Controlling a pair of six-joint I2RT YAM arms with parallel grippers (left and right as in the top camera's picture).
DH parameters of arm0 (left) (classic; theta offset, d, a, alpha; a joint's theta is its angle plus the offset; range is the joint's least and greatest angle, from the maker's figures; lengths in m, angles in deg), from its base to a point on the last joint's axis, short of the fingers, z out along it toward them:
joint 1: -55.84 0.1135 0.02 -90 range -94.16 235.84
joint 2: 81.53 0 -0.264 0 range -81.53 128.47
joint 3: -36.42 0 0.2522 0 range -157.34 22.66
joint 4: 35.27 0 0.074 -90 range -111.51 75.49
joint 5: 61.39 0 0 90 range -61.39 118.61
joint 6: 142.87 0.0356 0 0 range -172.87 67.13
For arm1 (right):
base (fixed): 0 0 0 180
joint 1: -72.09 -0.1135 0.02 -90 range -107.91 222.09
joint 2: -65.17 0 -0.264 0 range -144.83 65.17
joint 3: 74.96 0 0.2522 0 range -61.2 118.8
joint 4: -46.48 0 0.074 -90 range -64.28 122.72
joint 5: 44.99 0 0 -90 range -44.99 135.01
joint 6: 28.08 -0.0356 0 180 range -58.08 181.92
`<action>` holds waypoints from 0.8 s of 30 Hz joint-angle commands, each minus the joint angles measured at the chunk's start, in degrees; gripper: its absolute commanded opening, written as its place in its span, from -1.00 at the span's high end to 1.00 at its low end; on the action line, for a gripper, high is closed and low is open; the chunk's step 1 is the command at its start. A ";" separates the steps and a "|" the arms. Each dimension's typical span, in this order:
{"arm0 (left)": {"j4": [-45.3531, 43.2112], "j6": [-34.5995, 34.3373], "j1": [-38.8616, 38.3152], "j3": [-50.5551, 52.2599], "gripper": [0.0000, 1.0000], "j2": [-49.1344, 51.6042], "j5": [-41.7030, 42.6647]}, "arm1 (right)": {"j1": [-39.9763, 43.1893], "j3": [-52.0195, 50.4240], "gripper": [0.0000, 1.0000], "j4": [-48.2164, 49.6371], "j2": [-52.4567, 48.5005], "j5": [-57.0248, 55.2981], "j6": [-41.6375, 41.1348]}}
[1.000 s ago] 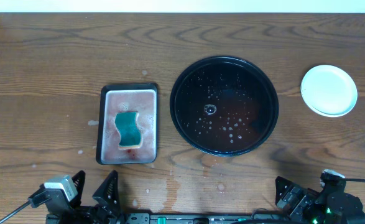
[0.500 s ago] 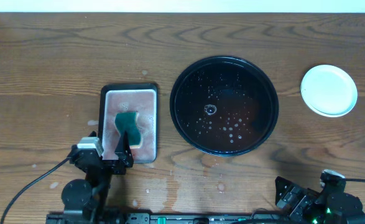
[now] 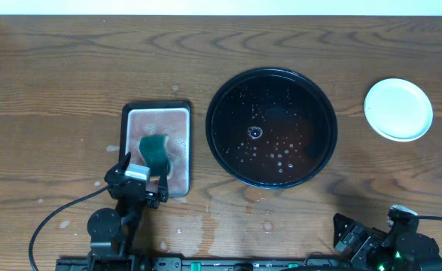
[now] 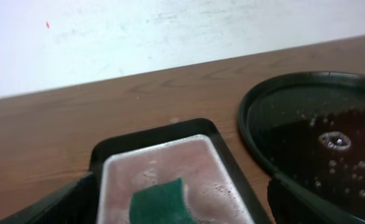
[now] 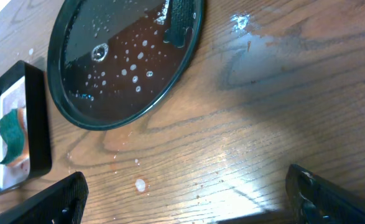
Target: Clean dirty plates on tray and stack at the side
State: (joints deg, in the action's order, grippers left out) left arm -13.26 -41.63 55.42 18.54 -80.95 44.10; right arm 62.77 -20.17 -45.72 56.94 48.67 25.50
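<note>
Overhead view: found the left gripper (image 3: pixel 141 167) reached forward over the near end of the small rectangular tray (image 3: pixel 156 105), spread wide, green sponge (image 3: pixel 154 147) between its fingers, nothing gripped. Saw the right gripper (image 3: pixel 354 235) low at the near right, likewise spread and empty. Spotted the plates (image 3: pixel 398 110) as one pale stack at far right on the wooden table (image 3: pixel 55 75), apart from the wet round black tray (image 3: pixel 214 128). Made out a pale wall (image 4: pixel 170 31) behind.

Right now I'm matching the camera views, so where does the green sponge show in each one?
Overhead: sponge left of centre, in the small tray.
Left wrist: sponge at bottom centre.
Right wrist: sponge at far left edge.
Shared landmark: the big round black tray.
</note>
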 commanded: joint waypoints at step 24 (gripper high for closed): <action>-4.46 -7.08 0.35 3.91 -0.73 -0.50 -17.51 | -0.44 -0.07 -0.99 -0.02 0.20 0.24 -0.37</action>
State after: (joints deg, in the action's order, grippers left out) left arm -18.17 -48.34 55.46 20.46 -80.95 27.79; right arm 62.77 -20.17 -45.72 56.94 48.67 25.50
